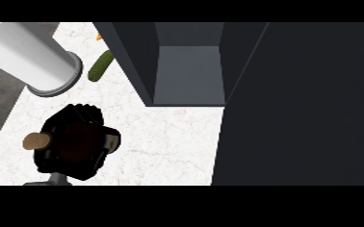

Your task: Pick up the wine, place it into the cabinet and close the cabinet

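- The wine (37, 141) is being held at about 8 o'clock in the head view, above the pale marble counter (171, 139) and well apart from the cabinet. It is lying sideways in the grip, with its tan cork end pointing toward 9 o'clock.
- The left hand (80, 113) is being wrapped round the bottle's dark body, with the fingers curled over it from the 12 o'clock side, so most of the bottle is being hidden. The body rather than the neck is being gripped, probably so that the weight is balanced.
- Whether the bottle is being lifted clear of the counter cannot be told.
- The cabinet (188, 74) is being shown at 12 o'clock, its opening facing down the view and its grey shelf bare.
- The door (292, 106) is being held wide open along the 3 o'clock side, which is judged to be leaving the way in free.
- The right hand is not being shown anywhere.
- A cucumber (99, 66) at 11 o'clock, just beside the cabinet's left wall, and a white cylinder (35, 60) at 10 o'clock are lying close to the likely route. A brush against either is being counted as the main risk.
- The pick is judged done, while the placing and closing are not yet done. A move toward 2 o'clock is being called for next.
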`<state>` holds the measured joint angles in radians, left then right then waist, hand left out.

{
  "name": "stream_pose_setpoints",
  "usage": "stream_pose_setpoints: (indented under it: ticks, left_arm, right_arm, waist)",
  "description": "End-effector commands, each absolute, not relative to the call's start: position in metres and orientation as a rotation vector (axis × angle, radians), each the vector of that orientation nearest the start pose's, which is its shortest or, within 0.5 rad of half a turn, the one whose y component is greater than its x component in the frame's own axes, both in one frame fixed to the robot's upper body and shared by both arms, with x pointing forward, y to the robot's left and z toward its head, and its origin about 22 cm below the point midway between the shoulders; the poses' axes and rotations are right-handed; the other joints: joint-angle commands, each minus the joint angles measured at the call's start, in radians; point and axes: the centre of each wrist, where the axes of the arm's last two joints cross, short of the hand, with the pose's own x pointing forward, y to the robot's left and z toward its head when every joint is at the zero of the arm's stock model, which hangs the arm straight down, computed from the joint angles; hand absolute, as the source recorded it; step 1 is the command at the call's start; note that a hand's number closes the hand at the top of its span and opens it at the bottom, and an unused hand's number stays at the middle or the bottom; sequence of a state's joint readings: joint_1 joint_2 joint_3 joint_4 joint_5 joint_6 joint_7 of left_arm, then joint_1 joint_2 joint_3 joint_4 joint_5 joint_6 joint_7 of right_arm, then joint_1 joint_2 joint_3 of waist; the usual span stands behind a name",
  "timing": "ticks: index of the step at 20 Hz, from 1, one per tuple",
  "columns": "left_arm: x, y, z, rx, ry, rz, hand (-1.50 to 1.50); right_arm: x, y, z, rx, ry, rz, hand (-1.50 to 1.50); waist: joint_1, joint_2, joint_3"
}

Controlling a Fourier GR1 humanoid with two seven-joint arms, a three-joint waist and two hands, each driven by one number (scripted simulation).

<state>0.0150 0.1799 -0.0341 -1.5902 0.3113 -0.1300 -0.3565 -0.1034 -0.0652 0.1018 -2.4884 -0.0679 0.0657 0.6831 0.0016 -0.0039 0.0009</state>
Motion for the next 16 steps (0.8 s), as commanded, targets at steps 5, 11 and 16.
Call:
stream_pose_setpoints:
  ticks: [5, 11, 16]
  left_arm:
    - [0.238, 0.218, 0.065, -0.258, -1.903, -0.037, 1.50]
    - [0.239, 0.173, 0.082, -0.364, -1.911, -0.048, 1.50]
    - [0.262, 0.137, 0.121, -0.397, -1.914, -0.023, 1.50]
  right_arm:
    - [0.115, -0.217, 0.214, 0.207, -1.924, 0.258, -1.50]
    - [0.127, -0.220, 0.210, 0.197, -1.923, 0.255, -1.50]
    - [0.143, -0.218, 0.210, 0.201, -1.922, 0.240, -1.50]
  waist:
    - [-0.008, 0.001, 0.000]
    - [-0.006, 0.002, -0.001]
    - [-0.008, 0.003, -0.001]
